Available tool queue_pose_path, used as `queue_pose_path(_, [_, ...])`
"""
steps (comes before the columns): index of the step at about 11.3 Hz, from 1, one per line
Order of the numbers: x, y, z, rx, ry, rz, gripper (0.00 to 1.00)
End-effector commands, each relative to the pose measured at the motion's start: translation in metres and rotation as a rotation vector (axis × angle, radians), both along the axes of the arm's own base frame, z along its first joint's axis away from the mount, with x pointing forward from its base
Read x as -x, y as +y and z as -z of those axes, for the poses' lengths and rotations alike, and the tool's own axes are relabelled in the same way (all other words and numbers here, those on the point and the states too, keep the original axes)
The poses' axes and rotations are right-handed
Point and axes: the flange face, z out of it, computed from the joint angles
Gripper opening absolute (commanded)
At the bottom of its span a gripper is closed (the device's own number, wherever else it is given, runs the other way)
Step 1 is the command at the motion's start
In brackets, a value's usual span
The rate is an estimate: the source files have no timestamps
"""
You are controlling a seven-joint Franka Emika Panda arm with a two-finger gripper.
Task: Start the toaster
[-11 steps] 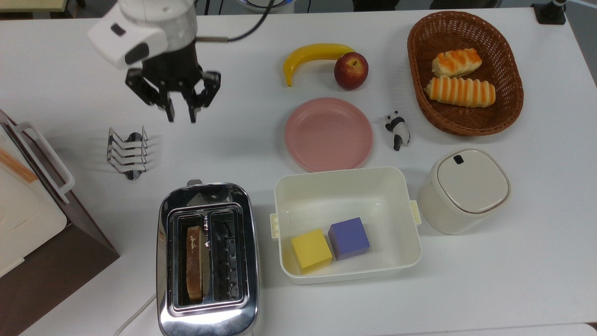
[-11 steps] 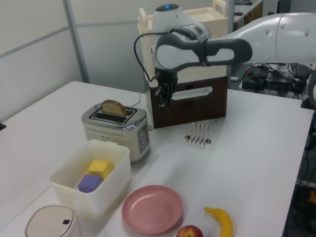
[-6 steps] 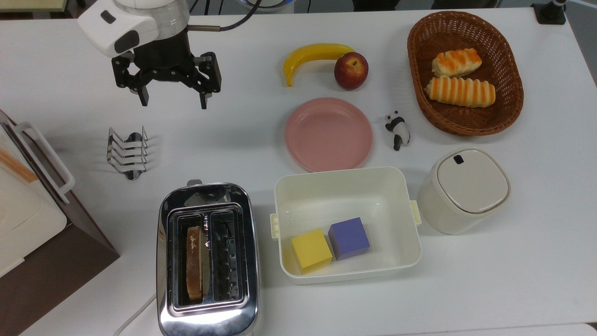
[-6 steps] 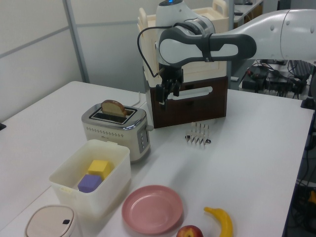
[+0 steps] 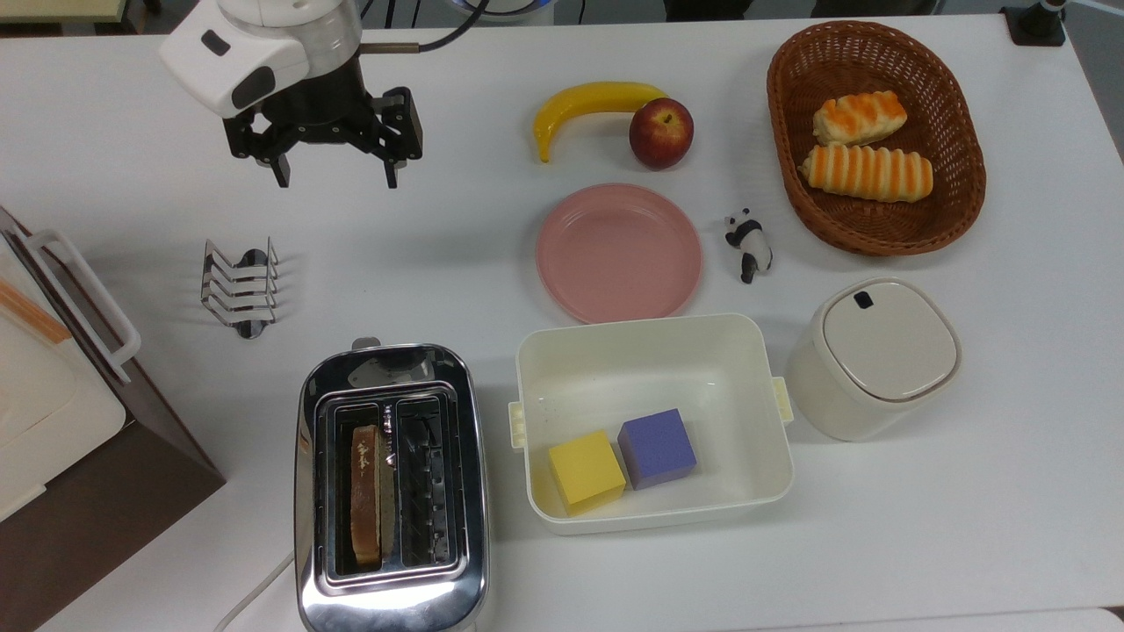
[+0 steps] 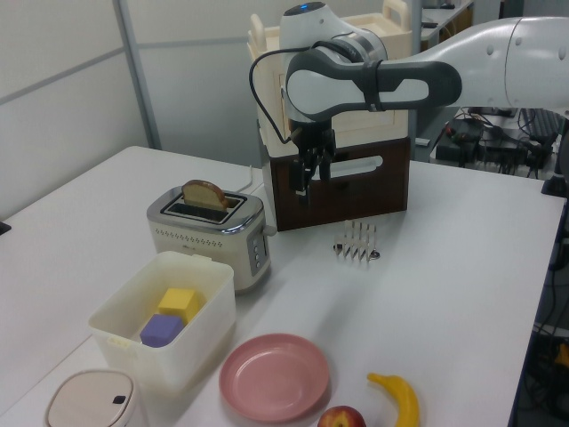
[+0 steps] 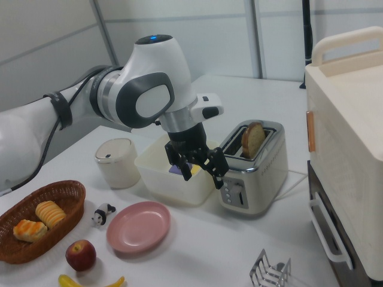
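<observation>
- Your gripper (image 5: 335,174) hangs with fingers spread, holding nothing, above the desk (image 5: 492,263) near the top view's upper-left corner.
- Toaster (image 5: 391,487) sits at the top view's bottom edge, well apart from the gripper; a bread slice (image 5: 366,494) stands proud in one slot.
- Lever (image 7: 231,194) is on the end face. Come down off-centre and spread fingers could straddle or slide off it.
- Toast rack (image 5: 240,287) lies near the path; a low approach could clip it.
- Push hard at an angle and the toaster may skid.
</observation>
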Motion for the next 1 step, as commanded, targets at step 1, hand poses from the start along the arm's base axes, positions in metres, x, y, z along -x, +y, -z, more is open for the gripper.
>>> queue_pose_path(1, [0.0117, -0.0085, -0.0119, -0.015, 0.012, -0.009, 1.0])
